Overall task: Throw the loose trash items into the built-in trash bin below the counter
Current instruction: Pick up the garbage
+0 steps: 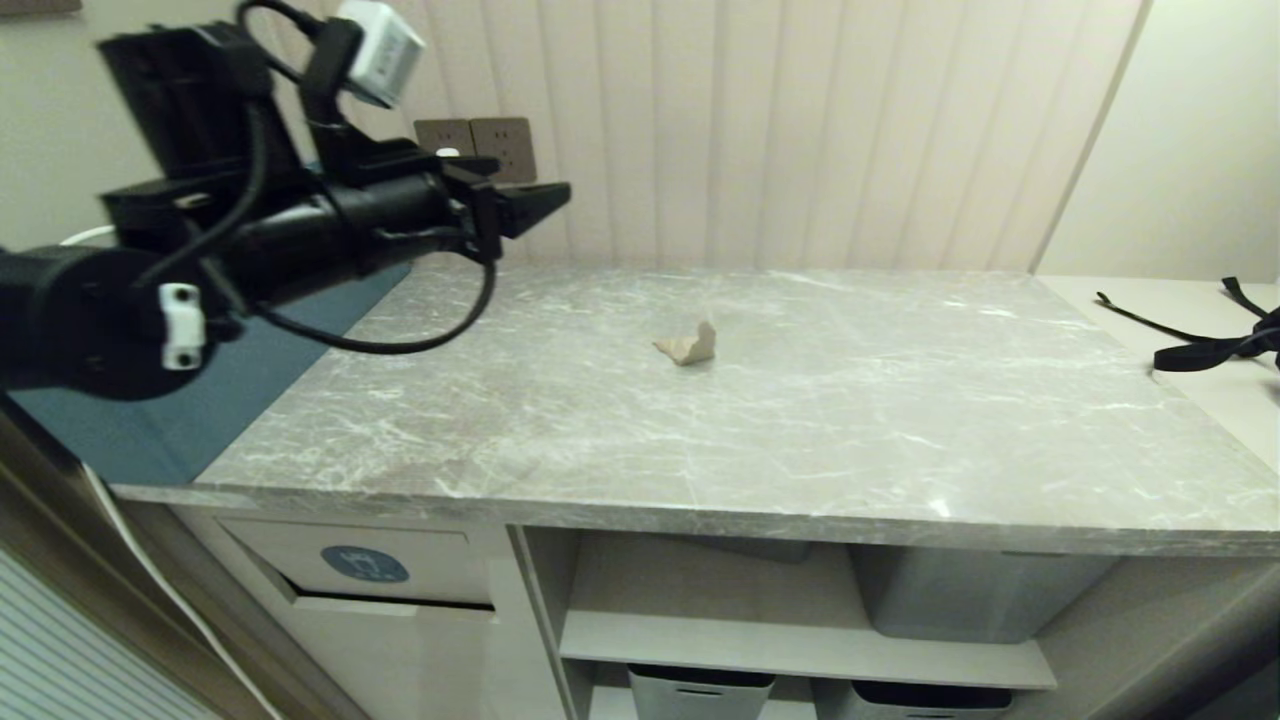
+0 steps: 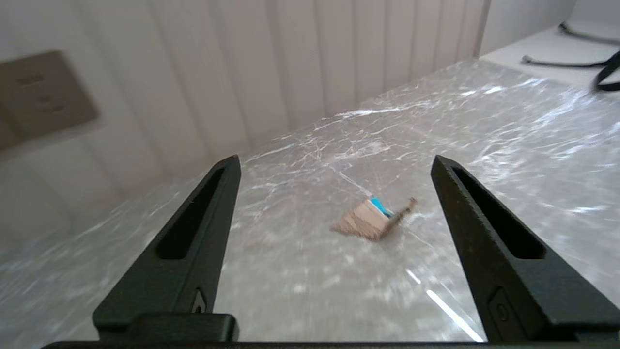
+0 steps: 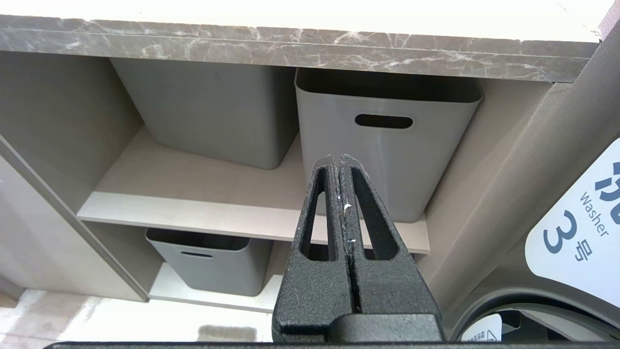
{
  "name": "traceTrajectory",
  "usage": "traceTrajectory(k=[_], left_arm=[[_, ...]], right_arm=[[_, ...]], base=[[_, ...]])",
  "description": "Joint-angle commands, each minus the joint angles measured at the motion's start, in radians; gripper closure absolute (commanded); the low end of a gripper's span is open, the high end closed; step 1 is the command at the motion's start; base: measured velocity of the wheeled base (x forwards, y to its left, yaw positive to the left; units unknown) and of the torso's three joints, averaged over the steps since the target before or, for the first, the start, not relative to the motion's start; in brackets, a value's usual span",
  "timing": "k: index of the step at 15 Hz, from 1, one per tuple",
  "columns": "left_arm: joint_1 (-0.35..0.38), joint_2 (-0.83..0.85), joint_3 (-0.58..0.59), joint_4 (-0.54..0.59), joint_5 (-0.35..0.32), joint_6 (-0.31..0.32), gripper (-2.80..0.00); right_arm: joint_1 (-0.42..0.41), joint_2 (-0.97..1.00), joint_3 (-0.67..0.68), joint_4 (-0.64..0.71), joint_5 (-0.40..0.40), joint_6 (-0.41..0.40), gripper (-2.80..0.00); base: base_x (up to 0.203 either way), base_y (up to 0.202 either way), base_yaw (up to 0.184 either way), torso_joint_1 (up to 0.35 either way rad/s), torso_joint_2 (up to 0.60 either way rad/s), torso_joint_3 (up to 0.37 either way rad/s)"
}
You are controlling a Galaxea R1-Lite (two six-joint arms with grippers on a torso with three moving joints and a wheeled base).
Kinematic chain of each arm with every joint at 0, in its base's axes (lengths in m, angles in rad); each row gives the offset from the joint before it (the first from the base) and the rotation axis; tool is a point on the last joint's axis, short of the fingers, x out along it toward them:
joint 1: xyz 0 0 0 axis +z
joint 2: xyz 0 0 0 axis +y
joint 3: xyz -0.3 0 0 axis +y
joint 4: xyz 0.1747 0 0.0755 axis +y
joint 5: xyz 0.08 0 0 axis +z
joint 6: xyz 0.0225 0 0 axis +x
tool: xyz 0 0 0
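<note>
The left gripper (image 2: 334,162) hung over the counter (image 1: 800,440) at ten o'clock, jaws spread and empty; the cardboard piece (image 1: 688,346), perhaps teal-tipped, lay central. The right gripper (image 3: 339,162) was pressed together.

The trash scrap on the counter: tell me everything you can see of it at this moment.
The trash scrap is a small, crumpled tan piece, cardboard by its look, folded so that one flap stands up. The left wrist view shows a teal patch on its inner face. It lies alone near the middle of the grey marble counter, touched by nothing else.
</note>
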Motion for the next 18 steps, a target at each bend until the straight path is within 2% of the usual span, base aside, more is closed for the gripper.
traceTrajectory(k=[1, 5, 9, 13, 16, 18], left_arm=[[-0.080, 0.268, -0.123, -0.013, 0.038, 0.032, -2.80], [-0.149, 0.436, -0.244, -0.040, 0.057, 0.060, -2.80], [-0.156, 0.535, -0.312, -0.037, 0.063, 0.079, -2.80], [-0.165, 0.591, -0.386, 0.018, 0.067, 0.076, -2.80], [-0.173, 0.645, -0.525, 0.079, 0.079, 0.074, -2.80], [-0.180, 0.669, -0.544, 0.106, 0.091, 0.073, -2.80]], right_arm=[[0.000, -0.002, 0.000, 0.000, 0.001, -0.001, 0.00], [0.000, -0.002, 0.000, 0.000, 0.001, -0.001, 0.00], [0.000, -0.002, 0.000, 0.000, 0.001, -0.001, 0.00], [0.000, -0.002, 0.000, 0.000, 0.001, -0.001, 0.00], [0.000, -0.002, 0.000, 0.000, 0.001, -0.001, 0.00], [0.000, -0.002, 0.000, 0.000, 0.001, -0.001, 0.00]], base=[[0.000, 0.000, 0.000, 0.000, 0.00, 0.000], [0.000, 0.000, 0.000, 0.000, 0.00, 0.000], [0.000, 0.000, 0.000, 0.000, 0.00, 0.000], [0.000, 0.000, 0.000, 0.000, 0.00, 0.000], [0.000, 0.000, 0.000, 0.000, 0.00, 0.000], [0.000, 0.000, 0.000, 0.000, 0.00, 0.000]])
